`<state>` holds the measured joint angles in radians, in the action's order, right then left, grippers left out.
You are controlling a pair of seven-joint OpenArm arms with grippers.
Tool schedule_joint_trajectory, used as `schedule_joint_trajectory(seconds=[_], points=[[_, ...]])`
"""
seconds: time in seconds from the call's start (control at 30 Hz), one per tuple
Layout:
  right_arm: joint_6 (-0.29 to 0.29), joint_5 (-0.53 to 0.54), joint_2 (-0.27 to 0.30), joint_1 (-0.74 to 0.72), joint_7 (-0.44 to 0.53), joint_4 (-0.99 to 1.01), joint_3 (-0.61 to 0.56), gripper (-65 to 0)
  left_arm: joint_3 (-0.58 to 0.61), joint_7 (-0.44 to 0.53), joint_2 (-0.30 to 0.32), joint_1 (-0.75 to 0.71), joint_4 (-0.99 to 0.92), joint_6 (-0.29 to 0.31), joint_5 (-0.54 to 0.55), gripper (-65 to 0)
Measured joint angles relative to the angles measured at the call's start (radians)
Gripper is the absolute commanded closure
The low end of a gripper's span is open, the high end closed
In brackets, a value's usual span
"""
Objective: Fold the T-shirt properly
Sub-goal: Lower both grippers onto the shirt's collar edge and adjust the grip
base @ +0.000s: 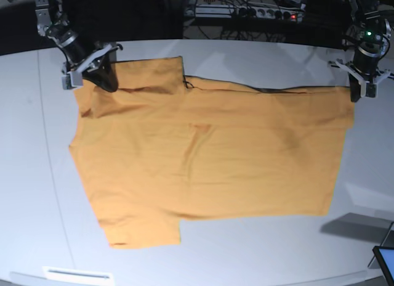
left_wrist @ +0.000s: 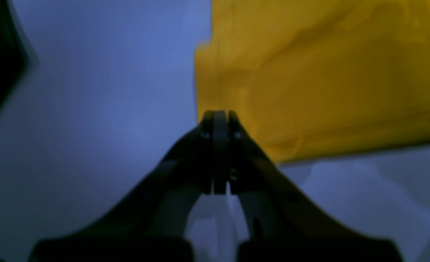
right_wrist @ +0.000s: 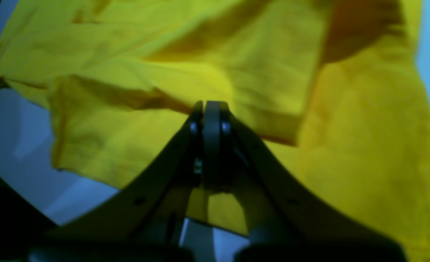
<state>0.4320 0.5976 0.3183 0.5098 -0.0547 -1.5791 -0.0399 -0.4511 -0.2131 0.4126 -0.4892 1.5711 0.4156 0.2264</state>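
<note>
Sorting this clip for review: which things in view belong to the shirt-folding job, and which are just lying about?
Belongs to the job:
- T-shirt, spread flat on the table
- right gripper, shut, at a far corner of the shirt
- left gripper, shut, at the other far corner

Just lying about:
- power strip behind the table
- tablet corner at the near edge

No text, label, brand, number or sign can be read in any of the views. The plain orange-yellow cloth T-shirt (base: 209,156) carries no print, and both wrist views are too blurred to show lettering.
</note>
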Motion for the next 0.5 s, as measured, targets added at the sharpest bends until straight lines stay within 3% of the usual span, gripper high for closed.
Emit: schedule_joint_trajectory(seconds=[0.3, 0.5], points=[[0.003, -0.002, 0.015, 0.001, -0.04, -0.093, 0.0, -0.3, 0.0, 0.0, 0.0, 0.002, 0.075, 0.001, 0.002, 0.0], [0.004, -0.002, 0.019, -0.032, -0.043, -0.123, 0.0, -0.3, 0.002, -0.003, -0.033, 0.09, 0.056, 0.006, 0.003, 0.0]])
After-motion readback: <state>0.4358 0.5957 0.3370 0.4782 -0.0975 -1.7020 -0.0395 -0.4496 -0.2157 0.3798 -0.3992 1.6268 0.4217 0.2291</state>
